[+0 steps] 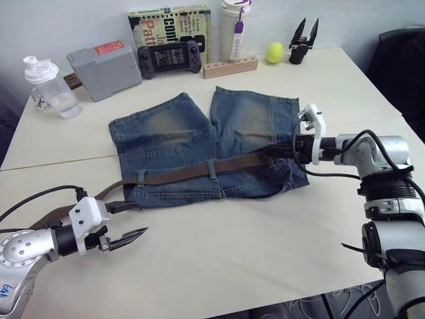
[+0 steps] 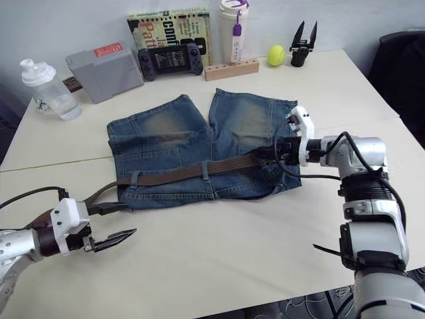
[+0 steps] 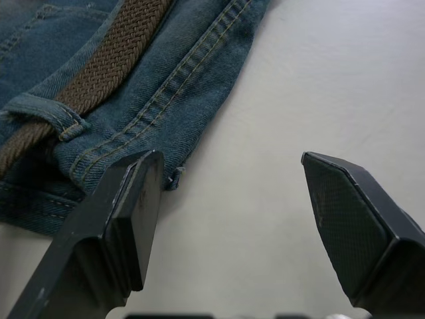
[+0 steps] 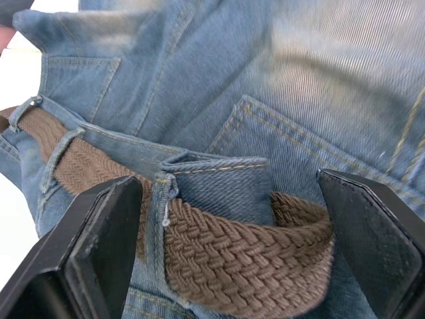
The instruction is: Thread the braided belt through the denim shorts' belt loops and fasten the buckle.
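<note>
The denim shorts (image 1: 199,143) lie flat on the table, waistband toward me. The braided belt (image 1: 179,174) runs along the waistband under three belt loops (image 1: 141,178) (image 1: 212,168). Its left part trails off the shorts past my left arm (image 1: 60,214). The buckle is hidden. My right gripper (image 1: 273,153) is open at the waistband's right end; the belt's brown end (image 4: 265,252) curls just past a loop (image 4: 163,219) between its fingers (image 4: 106,232). My left gripper (image 1: 141,218) is open low over bare table, just off the shorts' left waist corner (image 3: 166,100).
Along the table's back stand a clear bottle (image 1: 50,86), a grey box (image 1: 103,66), a game console (image 1: 169,58), a book (image 1: 169,23), a wooden block (image 1: 229,66), a white cup (image 1: 236,26), a yellow-green ball (image 1: 274,52) and a black gripper part (image 1: 304,40).
</note>
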`<state>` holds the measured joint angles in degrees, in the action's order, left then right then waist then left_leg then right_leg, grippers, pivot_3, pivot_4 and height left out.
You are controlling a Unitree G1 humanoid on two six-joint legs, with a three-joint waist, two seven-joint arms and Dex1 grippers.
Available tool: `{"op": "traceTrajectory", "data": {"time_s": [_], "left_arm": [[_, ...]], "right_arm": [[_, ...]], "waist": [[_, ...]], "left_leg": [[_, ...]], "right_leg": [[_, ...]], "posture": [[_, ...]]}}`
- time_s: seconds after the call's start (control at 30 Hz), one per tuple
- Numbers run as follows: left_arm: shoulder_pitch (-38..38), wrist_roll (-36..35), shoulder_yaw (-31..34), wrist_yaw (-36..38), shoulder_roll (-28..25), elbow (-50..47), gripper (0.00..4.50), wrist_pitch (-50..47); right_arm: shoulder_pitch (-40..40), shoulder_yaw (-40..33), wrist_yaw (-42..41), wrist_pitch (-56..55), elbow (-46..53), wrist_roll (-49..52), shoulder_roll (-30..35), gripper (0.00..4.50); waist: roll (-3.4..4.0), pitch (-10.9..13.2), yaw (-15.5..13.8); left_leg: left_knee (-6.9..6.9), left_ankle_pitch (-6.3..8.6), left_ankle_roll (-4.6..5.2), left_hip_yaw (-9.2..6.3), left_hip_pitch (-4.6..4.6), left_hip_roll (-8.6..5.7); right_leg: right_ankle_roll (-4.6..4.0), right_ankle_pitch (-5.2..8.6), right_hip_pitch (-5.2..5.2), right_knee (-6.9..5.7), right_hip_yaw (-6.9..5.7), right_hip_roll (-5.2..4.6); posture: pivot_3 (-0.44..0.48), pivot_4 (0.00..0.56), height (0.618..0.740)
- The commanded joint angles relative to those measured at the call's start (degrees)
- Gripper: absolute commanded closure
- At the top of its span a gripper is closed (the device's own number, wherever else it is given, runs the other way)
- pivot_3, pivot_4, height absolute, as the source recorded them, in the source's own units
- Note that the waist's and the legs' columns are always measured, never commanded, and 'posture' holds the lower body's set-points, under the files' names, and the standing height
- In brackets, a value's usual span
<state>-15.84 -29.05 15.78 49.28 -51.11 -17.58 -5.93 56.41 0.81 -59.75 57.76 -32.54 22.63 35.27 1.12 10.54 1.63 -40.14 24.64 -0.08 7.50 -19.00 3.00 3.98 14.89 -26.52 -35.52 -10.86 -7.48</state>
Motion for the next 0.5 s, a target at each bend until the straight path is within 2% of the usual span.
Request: {"op": "traceTrajectory", "data": {"time_s": [0.03,0.13,0.17,0.2,0.23,0.27,0.37,0.4,0.5], "left_arm": [[0.0,-1.1,2.7,-0.9,1.6,-2.7,0.81,-2.0],[2.4,-2.4,4.0,-2.2,3.0,-2.1,0.81,-4.3],[4.3,-4.3,4.8,-3.2,3.7,-1.3,0.81,-6.4],[5.5,-5.6,5.4,-3.7,4.3,-0.8,0.81,-8.0],[7.7,-6.9,6.1,-4.0,4.7,0.8,0.81,-9.5],[9.8,-7.9,6.6,-4.0,4.8,2.6,0.81,-11.3],[16.5,-9.6,6.7,-3.5,4.5,9.1,0.81,-15.9],[18.6,-9.9,6.3,-3.0,4.3,11.2,0.81,-17.5],[25.2,-10.7,4.6,-0.8,4.1,18.4,0.81,-22.5]], "right_arm": [[0.9,0.7,-1.4,0.3,-0.8,0.1,-0.6,0.03],[0.6,0.5,-1.6,-1.0,-1.0,0.2,-1.4,0.83],[0.5,0.1,-1.7,-1.2,-1.0,0.6,-1.7,1.36],[0.4,-0.2,-1.7,-1.3,-0.9,0.7,-1.9,1.62],[0.2,-0.6,-1.9,-1.3,-0.5,1.1,-2.1,2.16],[-0.1,-0.8,-2.1,-1.2,0.1,1.3,-2.2,2.47],[-1.1,-1.4,-2.2,-1.2,2.0,2.1,-2.4,3.98],[-1.5,-1.7,-2.0,-1.0,2.6,2.4,-2.5,4.26],[-3.0,-2.6,-1.0,-0.8,4.7,3.0,-2.8,4.25]], "waist": [[-0.01,0.0,0.1],[-0.09,0.0,0.0],[-0.1,0.0,0.0],[-0.11,0.0,0.0],[-0.11,0.0,0.0],[-0.11,0.0,-0.1],[-0.11,0.0,0.0],[-0.12,0.0,0.0],[-0.14,0.0,0.1]], "left_leg": [[-0.01,0.0,0.0,0.0,-0.02,0.0],[-0.07,-0.05,-0.04,-0.01,-0.07,0.01],[-0.09,-0.11,-0.05,-0.01,-0.08,0.0],[-0.11,-0.18,-0.07,-0.01,-0.08,0.0],[-0.17,-0.23,-0.09,-0.04,-0.08,0.0],[-0.21,-0.28,-0.11,-0.05,-0.08,0.0],[-0.23,-0.35,-0.13,-0.12,-0.07,-0.03],[-0.21,-0.34,-0.13,-0.13,-0.08,-0.06],[-0.21,-0.34,-0.13,-0.14,-0.12,-0.1]], "right_leg": [[0.01,-0.01,-0.01,0.01,0.0,0.02],[0.04,-0.02,0.0,0.02,0.02,0.04],[0.09,-0.05,0.0,0.01,0.07,0.04],[0.12,-0.07,0.0,0.0,0.09,0.03],[0.14,-0.08,0.02,-0.07,0.11,0.01],[0.11,-0.1,0.02,-0.12,0.11,-0.01],[0.09,-0.11,0.03,-0.19,0.08,-0.04],[0.09,-0.11,0.03,-0.18,0.07,-0.04],[0.1,-0.12,0.01,-0.16,0.05,-0.04]], "posture": [[0.0,0.15,0.72],[0.0,0.15,0.72],[0.0,0.15,0.72],[0.0,0.15,0.72],[0.0,0.15,0.72],[0.0,0.15,0.72],[0.0,0.15,0.72],[0.0,0.15,0.72],[0.0,0.15,0.72]]}}
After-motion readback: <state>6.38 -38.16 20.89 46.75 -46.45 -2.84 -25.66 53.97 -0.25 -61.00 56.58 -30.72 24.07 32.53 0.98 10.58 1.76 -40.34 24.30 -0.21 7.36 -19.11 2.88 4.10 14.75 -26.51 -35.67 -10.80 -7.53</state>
